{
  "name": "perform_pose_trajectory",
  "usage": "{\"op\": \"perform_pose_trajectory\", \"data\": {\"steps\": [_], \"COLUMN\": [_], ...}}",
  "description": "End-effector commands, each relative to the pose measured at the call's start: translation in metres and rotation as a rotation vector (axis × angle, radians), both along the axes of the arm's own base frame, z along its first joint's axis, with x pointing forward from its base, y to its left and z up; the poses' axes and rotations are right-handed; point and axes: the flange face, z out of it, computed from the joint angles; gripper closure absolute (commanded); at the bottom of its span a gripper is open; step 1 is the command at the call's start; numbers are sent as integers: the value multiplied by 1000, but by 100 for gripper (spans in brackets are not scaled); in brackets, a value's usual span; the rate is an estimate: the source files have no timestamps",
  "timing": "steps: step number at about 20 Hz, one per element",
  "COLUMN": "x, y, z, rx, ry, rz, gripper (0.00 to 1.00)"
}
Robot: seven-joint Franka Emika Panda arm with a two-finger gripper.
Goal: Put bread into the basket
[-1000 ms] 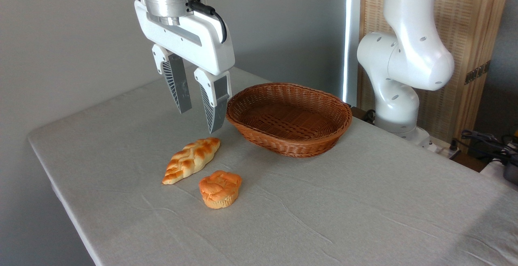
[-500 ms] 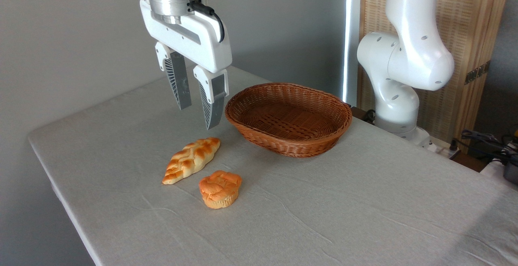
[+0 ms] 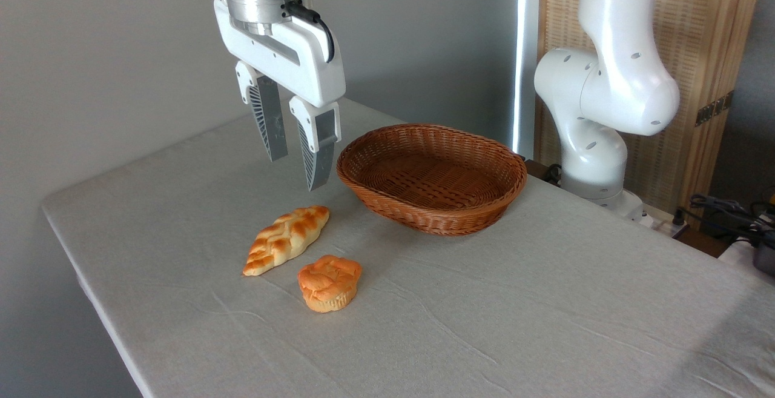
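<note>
Bread [image 3: 286, 239] lies on the grey cloth of your counter [image 3: 545, 301], a braided loaf with pointed ends, set diagonally toward the near left. Just to its near right you have a round orange bun [image 3: 329, 282], close beside the loaf but not touching it. Your end effector [image 3: 293, 171] hangs in the air above and a little beyond the loaf's far end, fingers pointing down, parted by a moderate gap and gripping nothing. To the right of it sits the basket [image 3: 431, 177], oval and reddish-brown, with nothing inside. You can see the white arm base [image 3: 599, 101] standing at the far right edge of the counter.
</note>
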Motion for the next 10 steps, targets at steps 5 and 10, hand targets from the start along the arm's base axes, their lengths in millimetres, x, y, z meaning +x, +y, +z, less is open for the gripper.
{"op": "perform_pose_trajectory", "data": {"steps": [5, 10], "x": [-7, -5], "y": [-12, -23], "z": [-4, -9], "rx": [-9, -9], "ry": [-6, -30], "rz": [-16, -29], "gripper": [0, 0]}}
